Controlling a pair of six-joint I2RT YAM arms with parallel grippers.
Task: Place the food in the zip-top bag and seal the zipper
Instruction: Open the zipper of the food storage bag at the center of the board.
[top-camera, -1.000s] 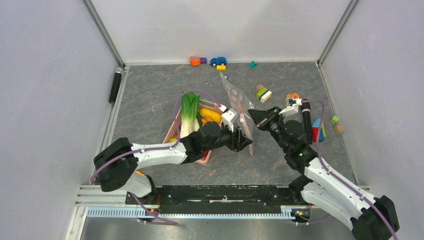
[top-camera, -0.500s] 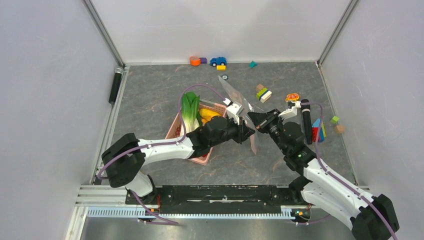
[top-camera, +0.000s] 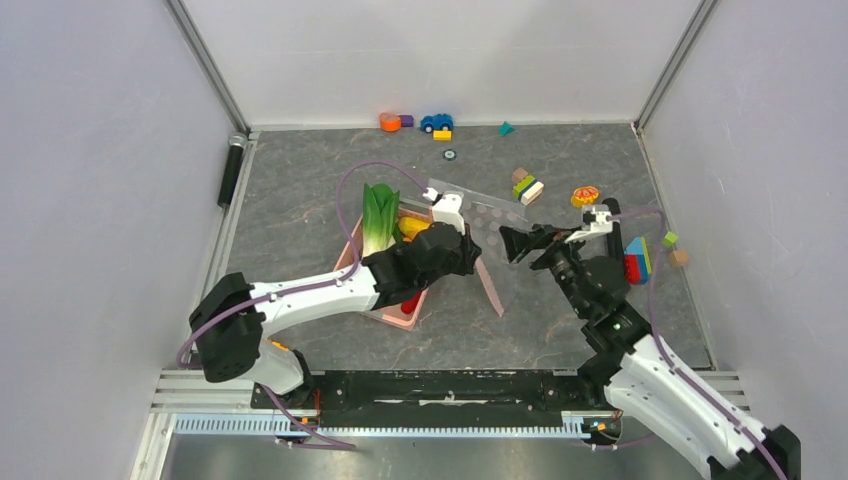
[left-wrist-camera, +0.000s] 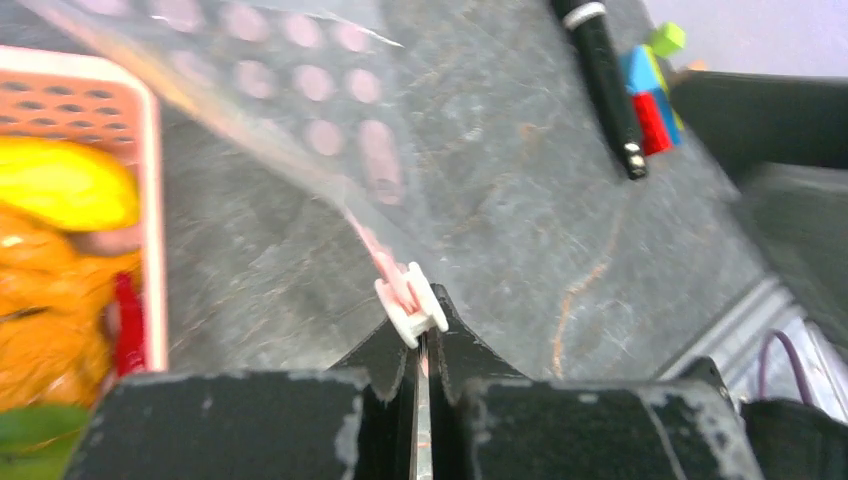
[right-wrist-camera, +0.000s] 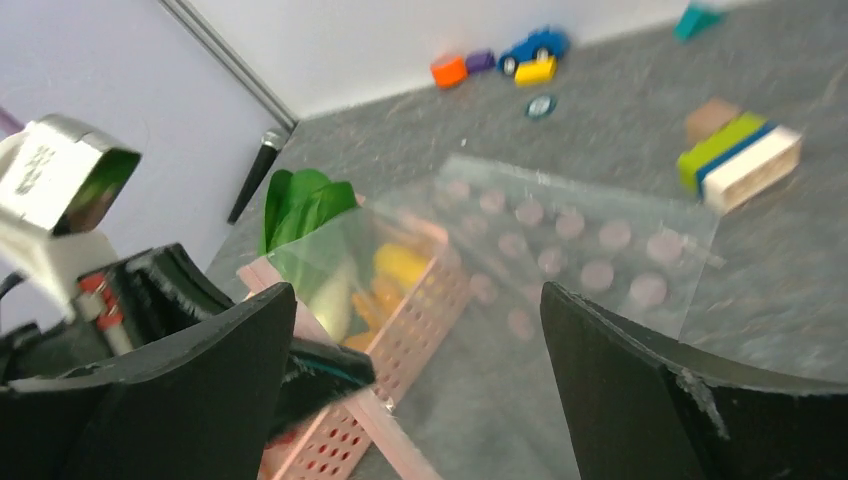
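Note:
The clear dotted zip-top bag lies slanted over the pink basket's right end and the table. Its pinkish zipper runs toward me. My left gripper is shut on that strip just behind the white slider, as the left wrist view shows. My right gripper stands open just right of the bag, with nothing between its fingers. The food sits in the basket: bok choy, yellow mango, orange pieces, red chili.
The pink slotted basket stands left of centre. A toy car and blocks line the back wall. More blocks, a round orange toy and blue-red blocks lie right. A black microphone rests at the left edge.
My left gripper has shut on the zipper strip. My right gripper has opened, let go of the bag and drawn back to the right. The bag has dropped from upright to nearly flat.

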